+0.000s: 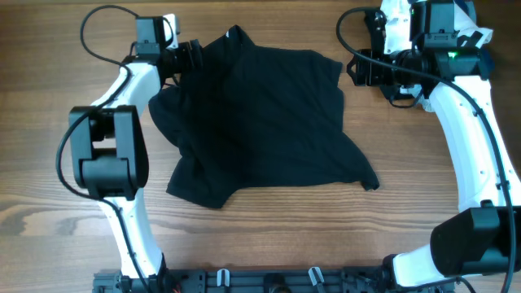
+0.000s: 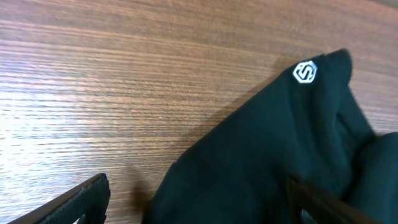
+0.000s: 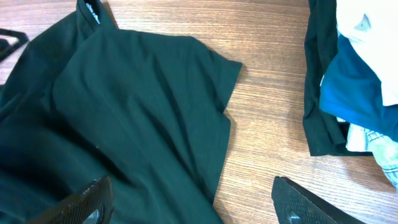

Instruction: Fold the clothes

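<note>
The black T-shirt (image 1: pixel 260 122) lies rumpled mid-desk (image 1: pixel 49 203), and it looks limp and light. The left claw (image 2: pixel 198 182) gapes at one edge, the right claw (image 3: pixel 191 183) gapes above a sleeve. I'd pinch the hem or the shoulder seams.

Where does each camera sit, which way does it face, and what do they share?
Overhead: fixed above, facing straight down on the black T-shirt; both arms, left hand and right hand show.
Left wrist: low over the wooden table, facing the shirt's white logo; own fingers at bottom.
Right wrist: above the shirt's sleeve, with a pile of other garments at right; own fingers at bottom.
Shared: all three see the black T-shirt.
</note>
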Action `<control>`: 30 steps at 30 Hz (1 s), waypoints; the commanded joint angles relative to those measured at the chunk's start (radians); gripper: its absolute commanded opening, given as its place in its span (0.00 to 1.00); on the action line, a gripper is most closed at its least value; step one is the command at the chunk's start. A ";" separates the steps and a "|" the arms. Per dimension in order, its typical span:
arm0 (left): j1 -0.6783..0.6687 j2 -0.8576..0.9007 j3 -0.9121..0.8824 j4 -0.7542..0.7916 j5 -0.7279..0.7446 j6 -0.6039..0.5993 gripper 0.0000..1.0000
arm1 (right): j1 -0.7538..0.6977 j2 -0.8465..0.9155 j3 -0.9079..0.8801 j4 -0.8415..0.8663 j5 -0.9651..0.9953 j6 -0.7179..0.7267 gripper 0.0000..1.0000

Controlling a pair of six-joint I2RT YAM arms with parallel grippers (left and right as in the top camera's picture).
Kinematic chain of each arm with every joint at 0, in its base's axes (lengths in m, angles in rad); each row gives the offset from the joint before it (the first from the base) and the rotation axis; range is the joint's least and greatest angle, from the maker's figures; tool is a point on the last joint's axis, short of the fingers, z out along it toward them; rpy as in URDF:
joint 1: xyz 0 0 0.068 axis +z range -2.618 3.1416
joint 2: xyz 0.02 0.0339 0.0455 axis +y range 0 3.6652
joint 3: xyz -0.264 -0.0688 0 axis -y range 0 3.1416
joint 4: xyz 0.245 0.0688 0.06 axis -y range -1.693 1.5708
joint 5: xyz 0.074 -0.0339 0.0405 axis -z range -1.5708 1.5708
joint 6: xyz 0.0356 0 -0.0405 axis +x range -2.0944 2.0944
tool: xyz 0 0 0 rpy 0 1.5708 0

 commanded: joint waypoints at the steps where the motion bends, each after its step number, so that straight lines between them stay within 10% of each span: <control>1: -0.025 0.063 0.009 0.010 -0.083 0.029 0.90 | -0.002 0.016 0.013 0.011 0.009 -0.017 0.82; 7: -0.035 0.105 0.009 0.030 -0.117 0.032 0.81 | -0.002 0.021 0.013 0.015 0.009 -0.017 0.82; 12: -0.035 0.108 0.009 0.025 -0.156 0.026 0.05 | -0.002 0.023 0.013 0.025 0.009 -0.012 0.79; 30: 0.074 -0.160 0.009 -0.177 -0.274 -0.030 0.04 | 0.047 0.083 0.011 0.109 0.006 0.006 0.71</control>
